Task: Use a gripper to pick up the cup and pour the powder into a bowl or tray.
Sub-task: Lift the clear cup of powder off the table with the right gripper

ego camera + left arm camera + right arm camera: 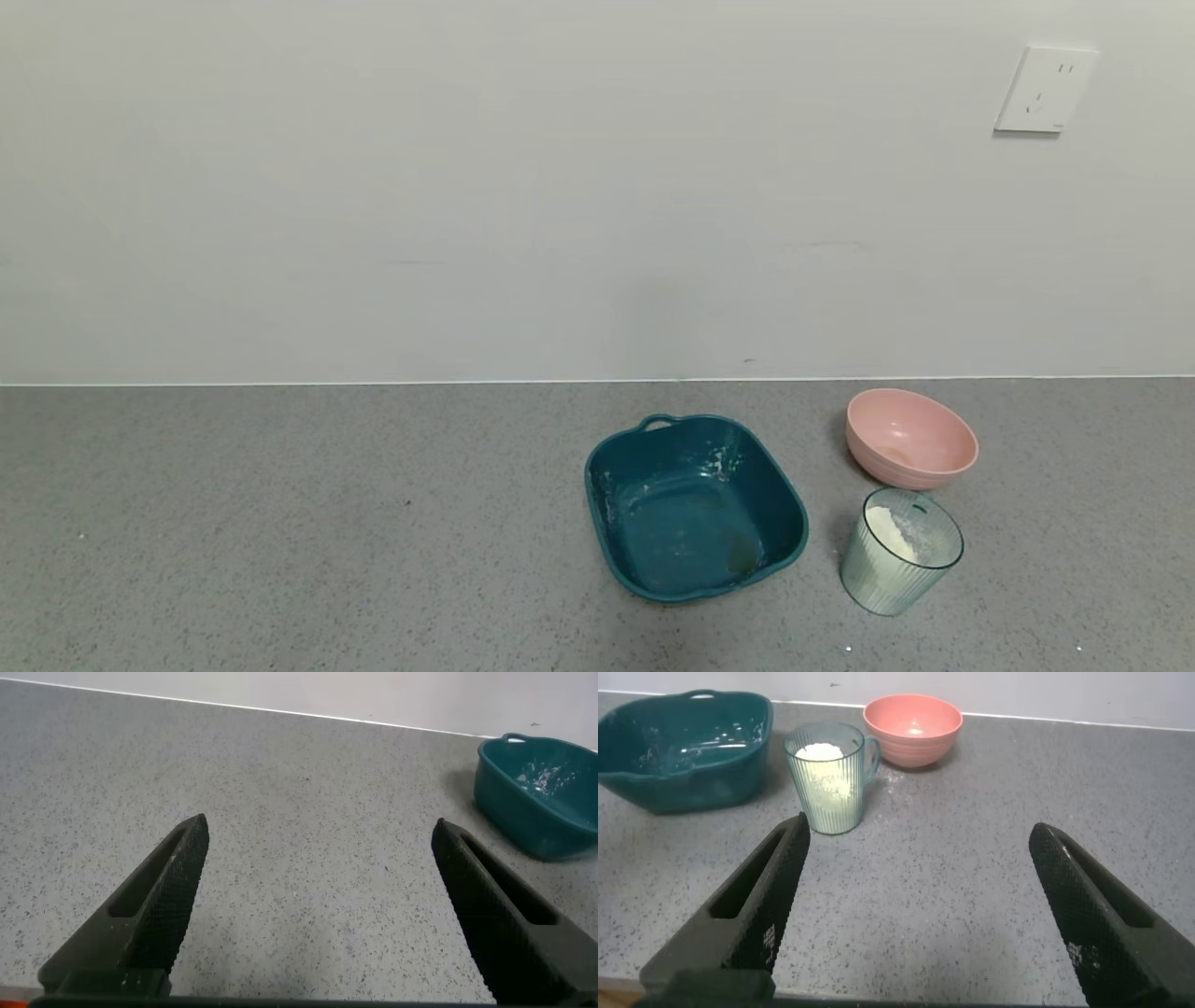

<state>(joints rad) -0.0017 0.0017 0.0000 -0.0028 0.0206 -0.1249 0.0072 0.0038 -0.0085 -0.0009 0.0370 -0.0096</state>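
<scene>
Right gripper (915, 915): fingers spread wide apart, nothing between them; it hangs over bare counter in the lower part of its wrist view, well short of the cup. Out of sight in the head view.
Left gripper (318, 915): fingers equally wide apart and holding nothing, over bare counter; only the tray's corner shows at the far right edge of its wrist view. Also unseen from the head.
Cup (901, 551): one ribbed, pale green translucent tumbler, upright, in the lower right of the head view; in the right wrist view (829, 777) it stands in the upper left-centre, a handle showing on its side toward the bowl.
Powder (893, 532): one white clumpy heap inside the cup, banked against one side of the wall and filling much of it; also seen through the cup wall from the right wrist (827, 770).
Bowl (911, 439): one pale pink round bowl just behind the cup, near but not touching; inside looks empty apart from a faint mark at the bottom.
Tray (695, 504): one dark teal square tray with a small handle on its far rim, beside the cup toward frame centre, apart from it; white powder smears on the inner walls and a dark smudge on the floor.
Counter (280, 523): grey speckled surface carrying all three containers.
Wall socket (1044, 90): one white plate, upper right of the head view.
Count: two grippers, one cup, one bowl, one tray.
</scene>
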